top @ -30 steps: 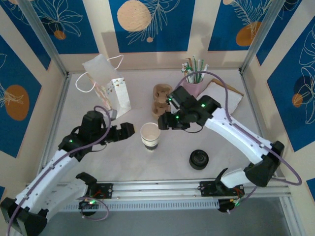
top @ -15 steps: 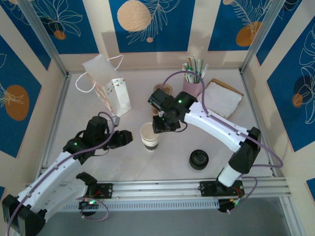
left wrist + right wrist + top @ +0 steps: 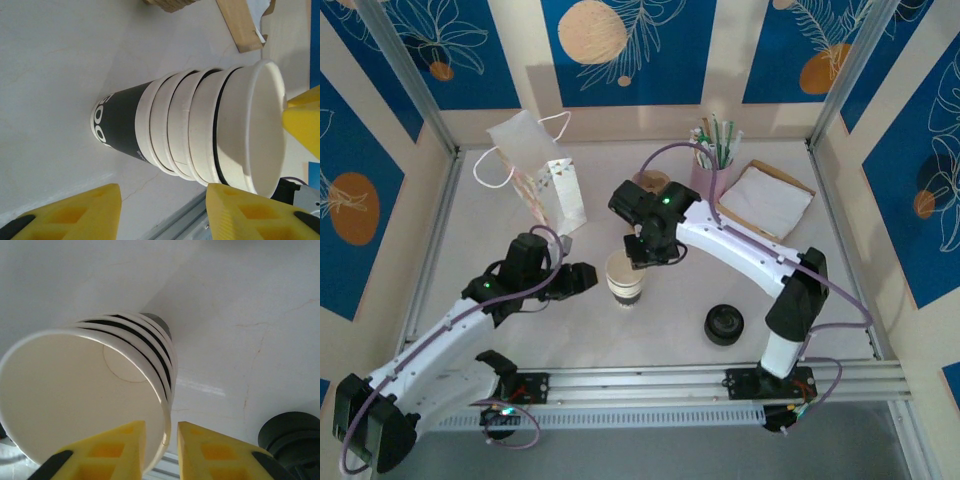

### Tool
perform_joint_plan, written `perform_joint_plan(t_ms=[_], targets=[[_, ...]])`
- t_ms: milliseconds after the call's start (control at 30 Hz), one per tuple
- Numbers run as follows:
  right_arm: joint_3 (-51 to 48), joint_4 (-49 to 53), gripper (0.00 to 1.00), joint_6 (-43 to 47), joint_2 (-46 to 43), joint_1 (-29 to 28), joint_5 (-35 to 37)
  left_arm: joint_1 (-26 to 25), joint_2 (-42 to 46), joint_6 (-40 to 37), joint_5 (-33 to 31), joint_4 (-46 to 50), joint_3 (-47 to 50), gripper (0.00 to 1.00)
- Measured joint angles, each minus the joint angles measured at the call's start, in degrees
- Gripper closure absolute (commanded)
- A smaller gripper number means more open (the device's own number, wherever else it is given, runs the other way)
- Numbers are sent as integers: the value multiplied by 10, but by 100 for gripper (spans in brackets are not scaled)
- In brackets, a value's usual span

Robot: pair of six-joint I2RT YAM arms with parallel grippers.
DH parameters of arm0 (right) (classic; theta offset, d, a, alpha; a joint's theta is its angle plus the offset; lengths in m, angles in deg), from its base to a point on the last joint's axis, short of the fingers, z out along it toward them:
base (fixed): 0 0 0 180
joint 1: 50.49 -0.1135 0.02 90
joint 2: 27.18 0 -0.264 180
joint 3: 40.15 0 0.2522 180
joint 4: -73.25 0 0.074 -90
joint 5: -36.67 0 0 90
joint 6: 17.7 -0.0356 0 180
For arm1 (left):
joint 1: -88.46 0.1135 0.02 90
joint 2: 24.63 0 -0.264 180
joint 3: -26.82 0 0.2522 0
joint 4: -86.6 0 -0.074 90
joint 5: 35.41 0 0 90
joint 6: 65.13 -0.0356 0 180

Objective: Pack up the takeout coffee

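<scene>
Cup stack [image 3: 625,278] stands at the centre of the surface [image 3: 800,300], with the black lid [image 3: 724,325] well apart toward the near edge. Right gripper [image 3: 161,430] straddles the top cup [image 3: 75,390] rim, but a firm pinch cannot be confirmed. Left gripper [image 3: 162,200] is released beside the stack. It should brace the lower cups before any lift.

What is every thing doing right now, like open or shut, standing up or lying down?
cup stack: upright, nested, top cup open, no lid.
black lids: stacked, apart from the cups.
paper bag: standing.
pink cup: upright, full of straws.
left gripper: fingers apart, beside the cup stack.
right gripper: fingers either side of the top cup's rim; grip unclear.
</scene>
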Motion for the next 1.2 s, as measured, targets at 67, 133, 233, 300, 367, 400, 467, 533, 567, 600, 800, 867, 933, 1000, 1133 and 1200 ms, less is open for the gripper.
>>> perform_joint_plan(t_ms=[67,133,233,300,367,400,467,533,567,600,800,867,933,1000,1133,1200], targets=[[4,2,82,1,9,-2,0,-1,0,2,0,-2,3,52],[7,4,85,1,14,-5,0,-2,0,5,0,-4,7,52],[13,9,89,1,19,-8,0,-2,-3,6,0,-4,11,52],[19,14,92,1,20,-9,0,-3,-8,6,2,-7,11,52],[23,17,94,1,20,-9,0,-4,-11,6,3,-13,11,52],[24,18,95,1,20,-9,0,-5,-12,6,4,-15,11,52],[24,19,96,0,20,-9,1,-7,-12,6,5,-16,11,52],[25,23,98,-1,20,-9,2,-7,-12,6,6,-17,11,52],[26,24,98,-1,20,-9,2,-8,-12,6,6,-16,11,52],[27,24,99,-1,20,-9,2,-8,-12,6,6,-17,11,52],[32,25,99,-1,20,-9,-1,-10,-12,6,6,-16,11,51],[33,23,99,-1,20,-9,-5,-10,-12,6,6,-16,10,51],[33,19,99,-1,20,-9,-10,-10,-12,6,6,-16,10,50],[33,19,99,-1,20,-8,-14,-11,-12,6,6,-16,10,50],[33,17,99,-1,20,-3,-21,-11,-12,6,6,-16,10,50],[33,17,99,-1,20,-1,-24,-11,-12,6,6,-16,10,50]])
